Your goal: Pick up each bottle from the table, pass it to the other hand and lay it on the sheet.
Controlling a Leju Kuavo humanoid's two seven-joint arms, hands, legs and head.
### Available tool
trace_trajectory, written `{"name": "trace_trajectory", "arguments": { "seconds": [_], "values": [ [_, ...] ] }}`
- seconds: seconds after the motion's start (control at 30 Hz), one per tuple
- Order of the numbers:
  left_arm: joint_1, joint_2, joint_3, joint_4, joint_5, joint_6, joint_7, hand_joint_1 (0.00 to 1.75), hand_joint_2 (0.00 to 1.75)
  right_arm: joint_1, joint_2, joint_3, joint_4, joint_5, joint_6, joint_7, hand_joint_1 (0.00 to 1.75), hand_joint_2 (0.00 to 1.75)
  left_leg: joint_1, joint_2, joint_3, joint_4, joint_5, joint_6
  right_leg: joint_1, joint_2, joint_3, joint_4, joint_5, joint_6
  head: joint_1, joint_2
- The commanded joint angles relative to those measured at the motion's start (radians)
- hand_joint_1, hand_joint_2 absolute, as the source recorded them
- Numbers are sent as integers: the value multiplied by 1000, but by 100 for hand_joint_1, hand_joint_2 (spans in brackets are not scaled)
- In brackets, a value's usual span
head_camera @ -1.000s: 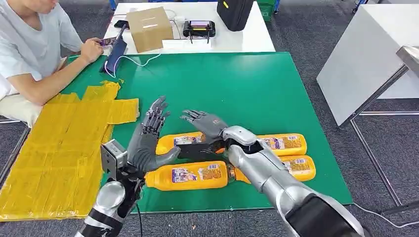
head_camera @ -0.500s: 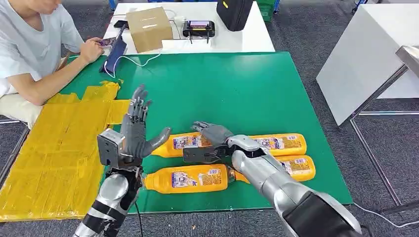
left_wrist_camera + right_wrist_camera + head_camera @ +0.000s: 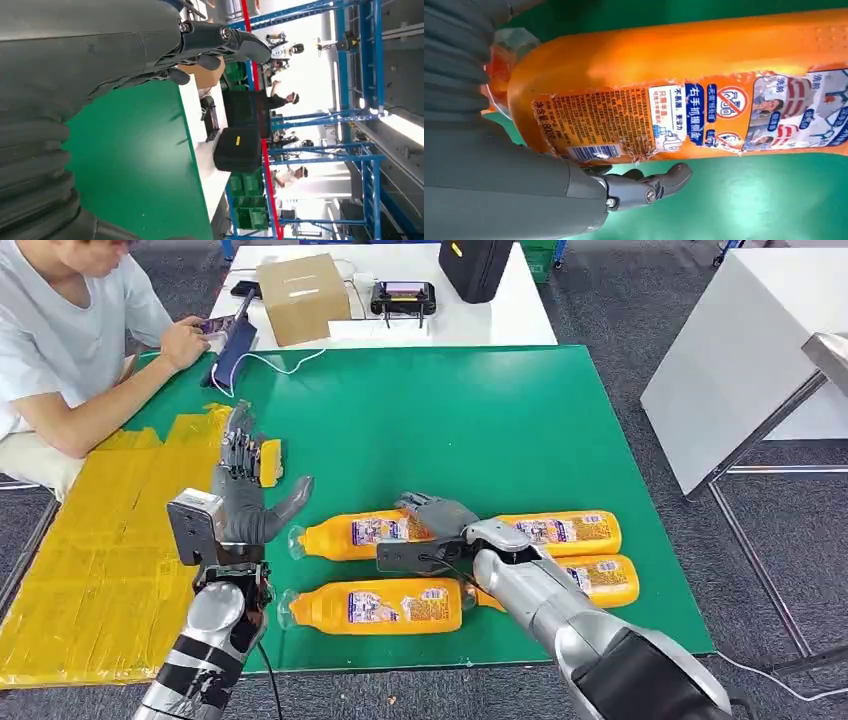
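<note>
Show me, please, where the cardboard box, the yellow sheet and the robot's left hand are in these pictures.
cardboard box (image 3: 302, 298), head view, on its front face.
yellow sheet (image 3: 100, 540), head view, on its bare middle.
left hand (image 3: 243, 508), head view, on the palm.

Silver arms, grey ribbed wrist covers, dark segmented fingers (image 3: 238, 445).
</note>
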Motion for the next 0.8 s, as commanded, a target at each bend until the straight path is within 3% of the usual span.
{"name": "trace_trajectory", "arguments": {
  "seconds": [0.03, 0.3, 0.33, 0.37, 0.8],
  "values": [
    [-44, 5, 20, 68, 3, -1, 3, 0, 175, -31, 3, 19, 69, -1, 2, 2, 0, 175, 1, -2, 3, 0, -1, -1, 0, 2, 4, 0, -1, -2, 0, 0],
    [-24, 3, 40, 50, 18, 6, -11, 0, 175, -22, 9, 79, 90, 80, -62, 74, 0, 175, 1, -1, 3, 0, -1, -1, 0, 3, 3, -1, -1, -1, 0, 0],
    [-21, 2, 39, 49, 19, 2, -13, 0, 175, -19, 12, 79, 93, 87, -76, 85, 96, 175, 1, -1, 5, 0, -2, -2, 1, 4, 6, -1, -2, -2, 0, 0],
    [-16, 0, 36, 44, 18, -2, -14, 0, 175, -19, 13, 89, 99, 106, -96, 100, 171, 175, 1, -1, 3, -1, -1, -1, 0, 3, 4, -1, -1, -1, 0, 0],
    [4, -14, 38, 26, -2, -19, 0, 0, 175, -2, 15, 89, 100, 234, -257, 224, 175, 175, 1, -1, 2, 0, -1, -1, 0, 2, 3, -1, -1, -1, 0, 0]
  ]
}}
